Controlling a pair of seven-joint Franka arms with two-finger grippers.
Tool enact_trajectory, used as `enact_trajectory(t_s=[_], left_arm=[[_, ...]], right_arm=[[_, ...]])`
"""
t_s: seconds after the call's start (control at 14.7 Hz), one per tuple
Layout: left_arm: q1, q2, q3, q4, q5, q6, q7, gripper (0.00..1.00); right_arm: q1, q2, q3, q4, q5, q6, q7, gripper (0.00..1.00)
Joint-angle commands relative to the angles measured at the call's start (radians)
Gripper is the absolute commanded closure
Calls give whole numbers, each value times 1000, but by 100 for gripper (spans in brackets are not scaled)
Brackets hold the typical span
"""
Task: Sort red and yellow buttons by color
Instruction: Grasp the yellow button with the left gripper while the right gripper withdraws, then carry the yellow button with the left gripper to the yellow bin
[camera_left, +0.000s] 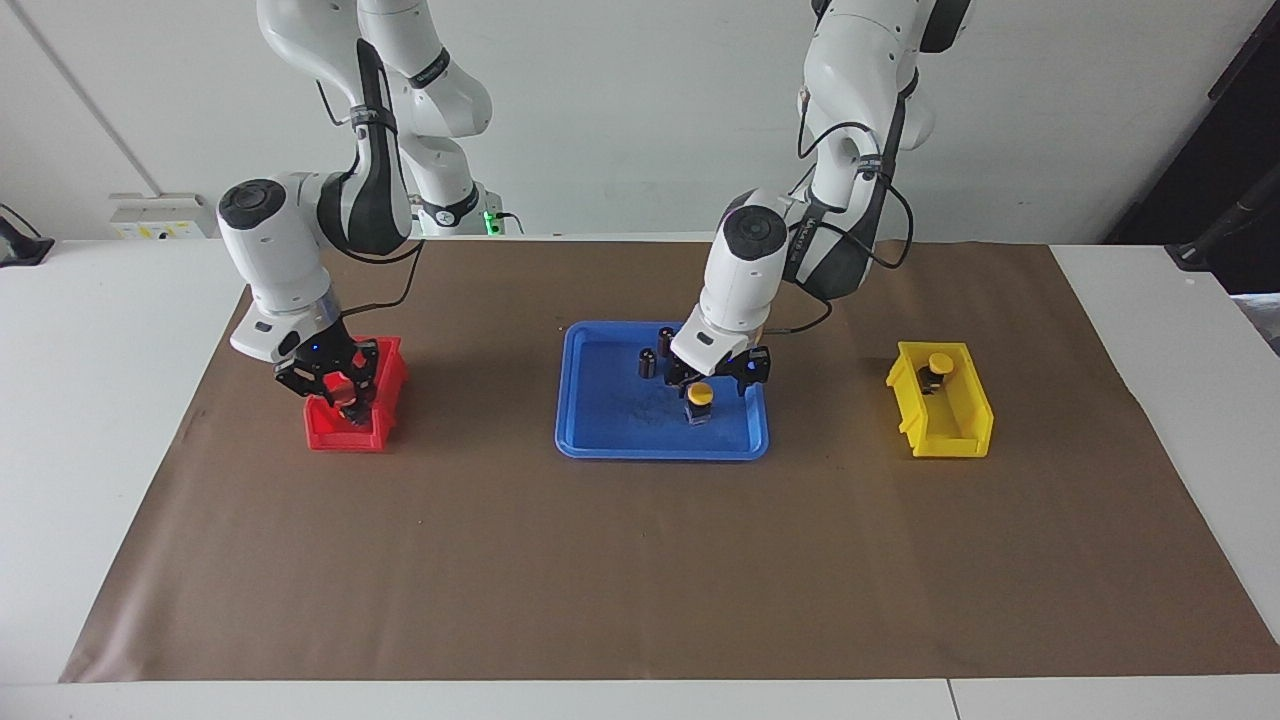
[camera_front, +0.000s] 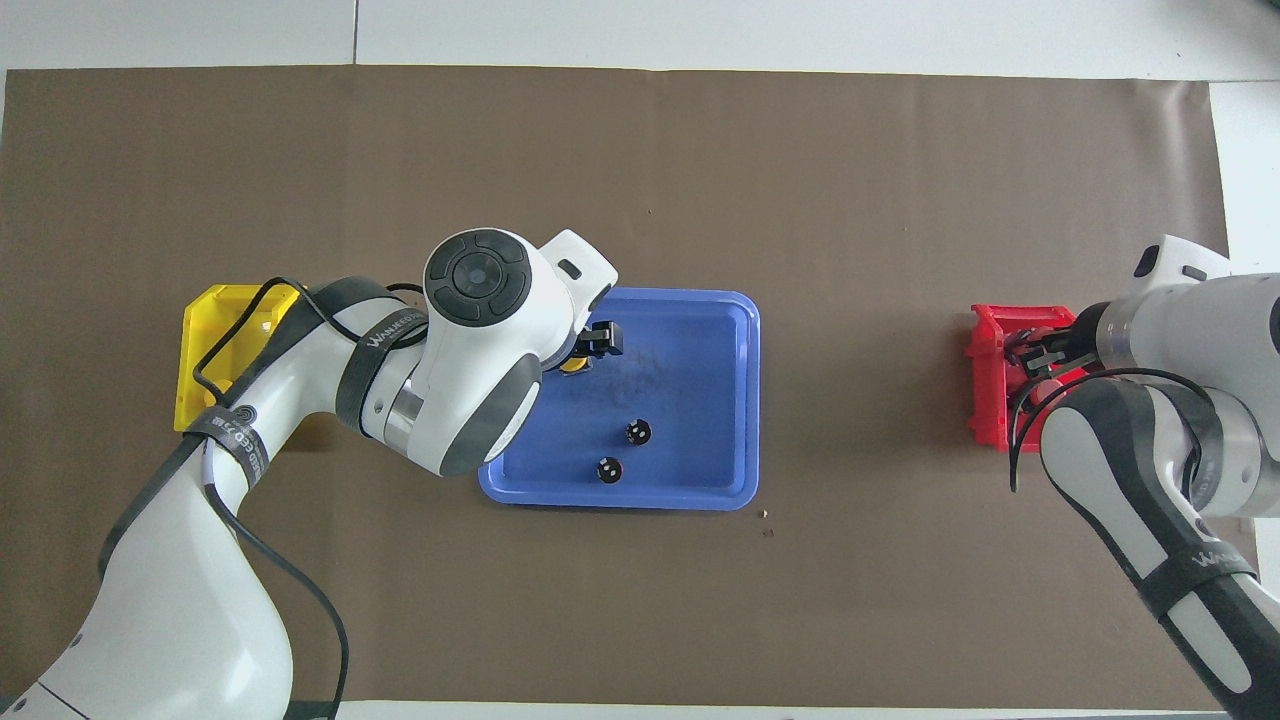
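On the blue tray (camera_left: 610, 420), toward its left-arm end, stands a yellow button (camera_left: 699, 402), upright on its dark block body, with the left gripper (camera_left: 716, 372) poised just over it; its fingers look spread to either side of the cap, not yet closed on it. A second yellow button (camera_left: 938, 368) already sits in the yellow bin (camera_left: 950, 430) at the left arm's end of the table. Two dark capless cylinders (camera_left: 656, 352) stand in the tray nearer to the robots (they are no part of the sorting). At the right arm's end, the right gripper (camera_left: 340, 385) is down in the red bin (camera_left: 345, 432), and something reddish shows between its fingers, though whether the jaws are clamped or parted I cannot tell. No red button can be made out clearly elsewhere. The step in hand seems to be picking the last yellow button; next the left gripper should settle lower, close on the body below the cap, lift straight up clear of the tray rim, and carry it over the yellow bin.
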Motion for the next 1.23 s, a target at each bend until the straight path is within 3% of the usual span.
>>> enact_trajectory(t_s=[0.0,0.14,0.2,0.27,0.54,0.75,0.95,1.16], left_arm=[[-38,-15,16,-31,14,41,-36,0],[-39,-3,16,-32,14,61,-47,8],[-39,0,16,-29,11,58,-76,60],[-39,0,16,-31,13,67,-85,98],[-23,2,19,-2,13,50,-84,99],[30,-30,28,110,14,-113,-76,99],[140,-83,32,204,7,-342,156,99],[326,-106,31,205,5,-409,449,99]], right_arm=[[-18,-10,12,-18,23,14,-40,68],[-17,-10,12,-11,23,-2,-42,7],[-21,-8,12,15,23,-43,-42,0],[-24,-5,12,79,23,-137,-42,0],[0,-24,16,334,24,-462,4,0],[0,-36,16,536,27,-718,160,0],[-1,-35,15,689,29,-907,266,0],[-9,-30,9,767,27,-1004,331,0]])
